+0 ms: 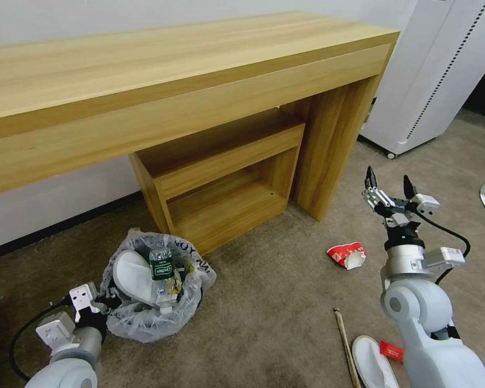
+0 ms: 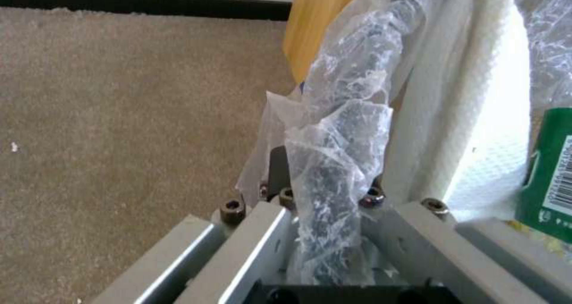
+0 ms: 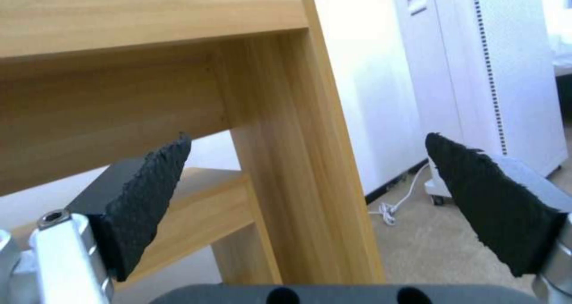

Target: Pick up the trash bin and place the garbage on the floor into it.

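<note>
1. One small round trash bin (image 1: 151, 302), lined with a clear wrinkly plastic bag bearing black lettering, sits on the beige short-pile carpet (image 1: 264, 302) in front of the light wooden desk's (image 1: 172, 70) lower open shelf unit (image 1: 221, 178).
2. Inside the bin stand a white slipper (image 1: 132, 277) and a clear bottle with a green label (image 1: 161, 269), the bottle neck pointing down.
3. The left gripper (image 1: 105, 302) is at the bin's near-left rim; in the left wrist view its fingers are closed on the bag-covered rim (image 2: 334, 170), with the white slipper (image 2: 477, 116) and the green label (image 2: 551, 179) just beside.
4. Well apart to the right, a crumpled red-and-white snack wrapper (image 1: 347, 254) lies on the carpet.
5. Nearer the robot lie a thin wooden stick (image 1: 346, 345), a second white slipper (image 1: 373, 362) and a small red wrapper (image 1: 392, 350) touching that slipper's edge.
6. The right gripper (image 1: 388, 186) hovers above the carpet beyond the red-and-white wrapper, pointing up towards the desk leg; its black-padded fingers (image 3: 149, 192) are spread wide and hold nothing.
7. A white appliance on castors (image 1: 431, 75) stands right of the desk.
</note>
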{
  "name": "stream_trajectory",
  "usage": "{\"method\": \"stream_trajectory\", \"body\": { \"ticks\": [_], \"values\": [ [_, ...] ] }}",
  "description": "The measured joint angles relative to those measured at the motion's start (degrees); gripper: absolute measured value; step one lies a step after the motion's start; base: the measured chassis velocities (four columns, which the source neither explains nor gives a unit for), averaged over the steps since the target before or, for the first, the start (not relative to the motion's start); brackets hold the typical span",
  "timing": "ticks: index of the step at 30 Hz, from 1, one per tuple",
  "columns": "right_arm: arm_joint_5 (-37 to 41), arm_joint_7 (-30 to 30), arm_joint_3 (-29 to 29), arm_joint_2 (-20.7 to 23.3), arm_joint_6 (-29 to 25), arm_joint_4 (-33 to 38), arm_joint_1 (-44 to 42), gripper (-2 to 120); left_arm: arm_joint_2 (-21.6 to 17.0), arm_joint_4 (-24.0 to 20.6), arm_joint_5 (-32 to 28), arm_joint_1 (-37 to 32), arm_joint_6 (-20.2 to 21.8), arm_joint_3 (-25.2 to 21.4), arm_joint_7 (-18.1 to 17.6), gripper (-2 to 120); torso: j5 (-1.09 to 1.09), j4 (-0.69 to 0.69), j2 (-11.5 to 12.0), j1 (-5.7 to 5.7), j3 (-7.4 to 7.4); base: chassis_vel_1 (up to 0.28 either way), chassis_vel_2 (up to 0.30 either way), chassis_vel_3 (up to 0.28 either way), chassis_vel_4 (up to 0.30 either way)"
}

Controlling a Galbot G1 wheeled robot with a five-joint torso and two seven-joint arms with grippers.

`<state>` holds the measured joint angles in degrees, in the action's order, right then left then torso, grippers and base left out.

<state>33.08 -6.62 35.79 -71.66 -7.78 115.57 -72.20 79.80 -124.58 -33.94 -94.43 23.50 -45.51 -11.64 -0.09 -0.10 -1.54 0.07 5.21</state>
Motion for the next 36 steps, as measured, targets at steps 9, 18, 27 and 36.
{"method": "stream_trajectory", "body": {
  "ticks": [9,18,27,36],
  "values": [
    [-2.4,0.3,-1.3,-1.5,-0.4,-1.1,-2.1,100,-0.5,0.4,-0.1,-0.2,-0.2,0.1,0.1,0,0.01,0.0,0.0,0.0,0.0,0.0,0.0,0.0,0.0],
    [-2.5,0.3,-2.7,-1.0,-0.5,-2.2,-1.7,100,-0.7,1.4,0.1,0.0,-0.2,0.3,0.1,0,0.01,0.0,0.0,0.0,0.0,0.0,0.0,0.0,0.0],
    [-2.4,0.2,-3.0,-0.9,-0.5,-3.1,-1.2,100,-0.8,1.5,0.7,-0.4,-0.2,0.8,0.1,0,0.01,0.0,0.0,0.0,0.0,-0.011,-0.01,-0.011,-0.006],
    [-2.4,0.2,-3.1,-0.8,-0.7,-3.2,-1.6,100,-0.5,1.5,1.1,-0.8,-0.3,0.9,0.2,0,0.01,-0.01,0.0,0.0,0.0,-0.069,-0.068,-0.067,-0.066]
  ]
}}
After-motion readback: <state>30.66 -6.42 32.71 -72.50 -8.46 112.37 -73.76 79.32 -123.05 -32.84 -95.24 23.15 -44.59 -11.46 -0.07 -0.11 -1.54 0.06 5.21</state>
